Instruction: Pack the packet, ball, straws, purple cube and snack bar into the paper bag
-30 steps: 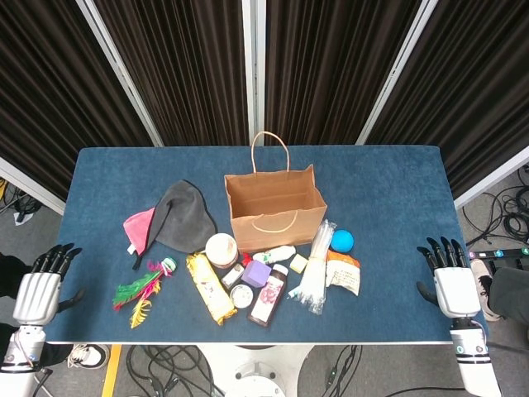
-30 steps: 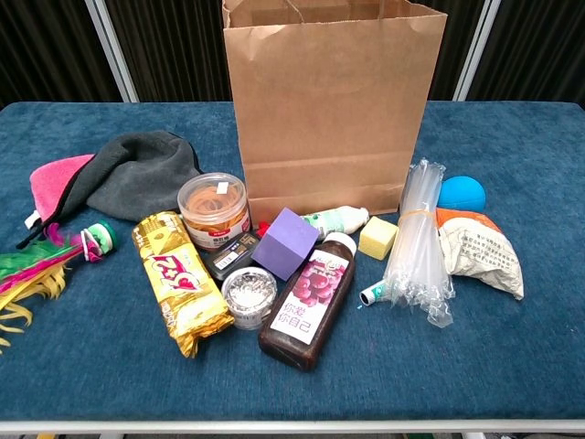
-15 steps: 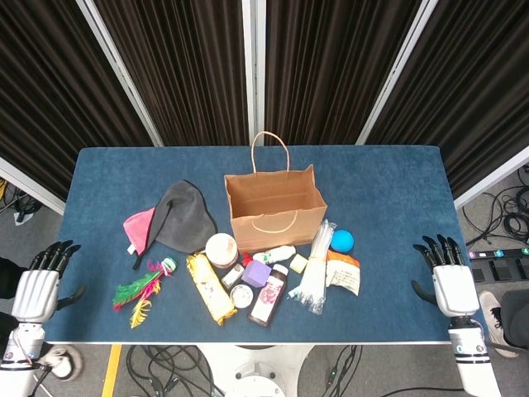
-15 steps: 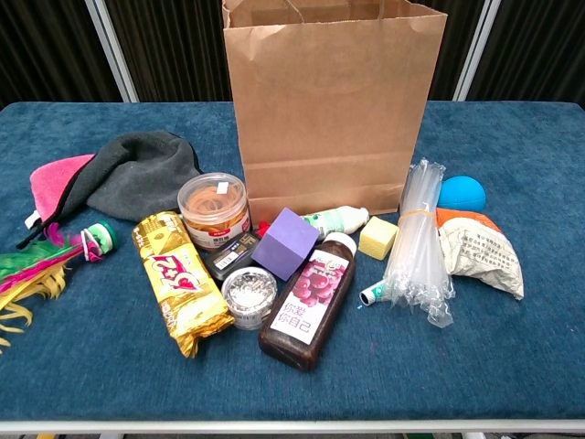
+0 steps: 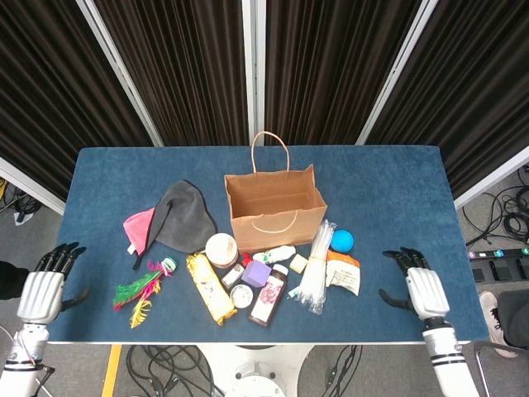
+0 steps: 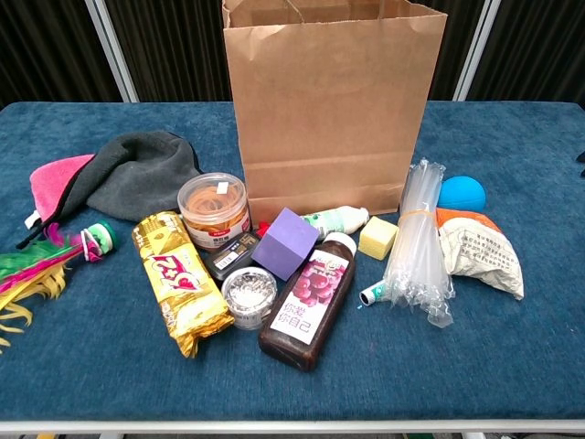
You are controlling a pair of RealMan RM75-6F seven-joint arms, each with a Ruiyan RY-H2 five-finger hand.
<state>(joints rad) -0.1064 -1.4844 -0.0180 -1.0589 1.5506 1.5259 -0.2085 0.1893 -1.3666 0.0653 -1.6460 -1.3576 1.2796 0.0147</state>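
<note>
Paper bag (image 6: 334, 110) top cut off

Both hands carried silver-grey metallic back plates with black fingers. The left hand (image 5: 40, 291) and right hand (image 5: 424, 289) matched in build. Each wrist showed a pale cuff marked with dark bands and small dots.

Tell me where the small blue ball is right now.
In the head view the small blue ball lies on the table right of the brown paper bag, right of the clear bundled straws and with the crumpled orange-and-white packet just in front.
</note>
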